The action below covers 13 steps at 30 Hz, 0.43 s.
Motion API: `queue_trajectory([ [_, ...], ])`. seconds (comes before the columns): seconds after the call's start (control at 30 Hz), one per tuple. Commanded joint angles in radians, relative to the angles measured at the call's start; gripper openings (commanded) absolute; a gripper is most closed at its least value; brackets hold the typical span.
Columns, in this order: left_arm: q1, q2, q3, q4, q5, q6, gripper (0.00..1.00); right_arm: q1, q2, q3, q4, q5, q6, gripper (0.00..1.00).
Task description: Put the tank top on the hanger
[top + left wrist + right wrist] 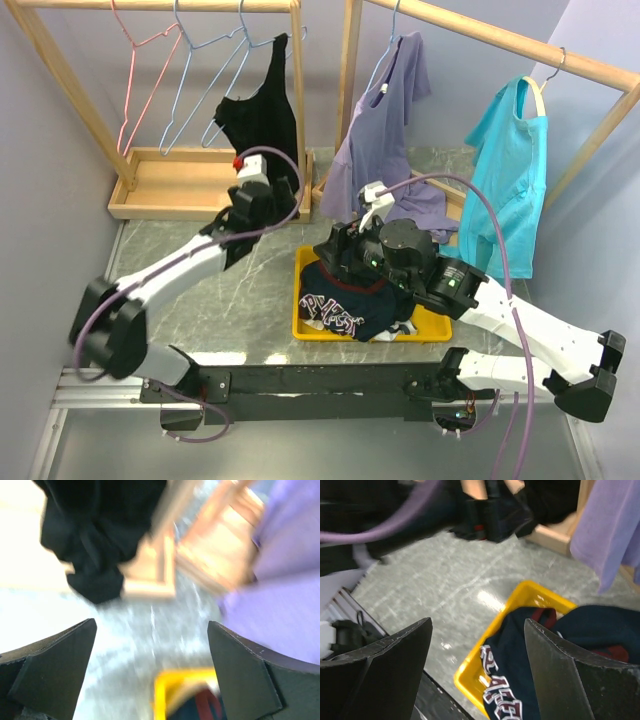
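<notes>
Overhead view: bright, even and sharp; soft shadows under the arms, faint sheen on the grey table (260, 300).
Left wrist view: heavily motion-blurred throughout; tank top (92, 530) smeared to a featureless black mass, left side washed out to white glare.
Right wrist view: fairly sharp around the yellow bin (470, 672), blurred along the top edge; bright reflection on the table beside it.
</notes>
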Motion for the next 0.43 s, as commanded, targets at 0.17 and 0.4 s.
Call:
queue_trajectory([
  [0.17, -0.184, -0.244, -0.168, -0.259, -0.043, -0.18, 0.99, 0.008, -0.079, -0.124, 0.016, 0.035, 0.037, 0.83],
  [0.4, -0.195, -0.415, -0.283, -0.253, 0.062, -0.173, 1.0, 0.005, -0.147, -0.261, 0.028, 0.09, 0.097, 0.84],
])
